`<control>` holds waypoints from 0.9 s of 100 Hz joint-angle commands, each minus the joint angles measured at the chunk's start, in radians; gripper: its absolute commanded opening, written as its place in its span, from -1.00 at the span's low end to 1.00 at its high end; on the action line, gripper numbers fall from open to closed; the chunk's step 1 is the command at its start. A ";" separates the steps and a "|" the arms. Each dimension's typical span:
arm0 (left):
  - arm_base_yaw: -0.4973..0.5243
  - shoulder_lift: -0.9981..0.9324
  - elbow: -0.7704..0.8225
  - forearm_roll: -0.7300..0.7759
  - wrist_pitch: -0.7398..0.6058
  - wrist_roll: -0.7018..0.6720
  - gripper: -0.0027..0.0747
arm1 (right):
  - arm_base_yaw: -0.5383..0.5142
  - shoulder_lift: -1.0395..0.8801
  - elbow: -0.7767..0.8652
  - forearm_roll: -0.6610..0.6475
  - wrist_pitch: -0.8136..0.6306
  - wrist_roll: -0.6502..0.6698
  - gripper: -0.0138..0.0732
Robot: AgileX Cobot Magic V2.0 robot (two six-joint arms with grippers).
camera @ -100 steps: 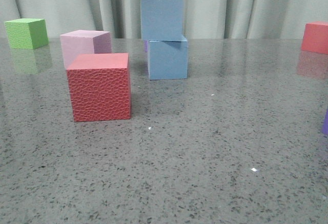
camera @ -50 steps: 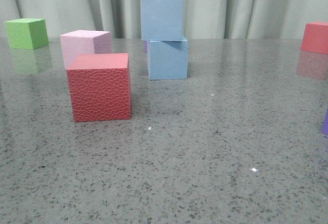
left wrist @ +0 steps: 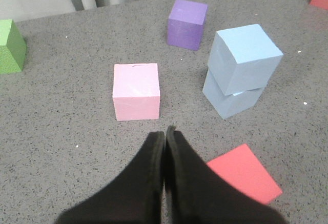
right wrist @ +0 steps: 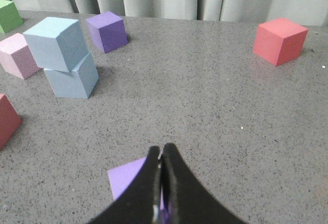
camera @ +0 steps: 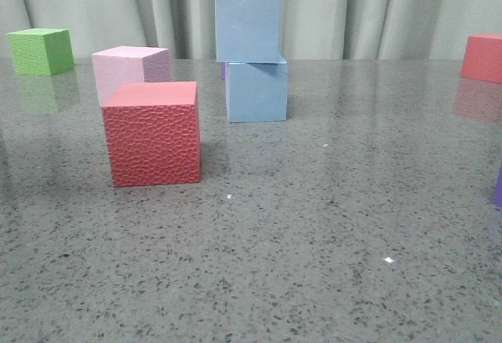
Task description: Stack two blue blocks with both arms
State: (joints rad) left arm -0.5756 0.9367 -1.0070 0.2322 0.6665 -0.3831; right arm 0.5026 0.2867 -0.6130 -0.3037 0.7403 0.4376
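The two pale blue blocks stand stacked at the middle back of the table. The upper block [camera: 247, 25] sits on the lower block [camera: 256, 90], shifted a little to the left and turned. The stack also shows in the left wrist view, upper [left wrist: 246, 57] on lower [left wrist: 233, 101], and in the right wrist view, upper [right wrist: 55, 43] on lower [right wrist: 72, 83]. My left gripper [left wrist: 165, 131] is shut and empty, above the table between the pink and red cubes. My right gripper [right wrist: 161, 148] is shut and hangs over a light purple cube [right wrist: 128, 180]. Neither gripper shows in the front view.
A red textured cube [camera: 151, 133] stands front left, with a pink cube [camera: 125, 68] behind it. A green cube [camera: 41, 50] is far left and a red cube [camera: 482, 56] far right. A dark purple cube [left wrist: 187, 23] sits behind the stack. A curtain backs the table.
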 commanded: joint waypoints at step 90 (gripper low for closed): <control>-0.010 -0.380 0.331 0.017 -0.235 -0.001 -0.98 | -0.008 -0.139 0.086 -0.067 -0.224 -0.001 -0.84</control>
State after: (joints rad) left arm -0.5756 0.5534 -0.6477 0.2393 0.5137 -0.3831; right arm 0.5026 0.1379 -0.5067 -0.3397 0.5956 0.4376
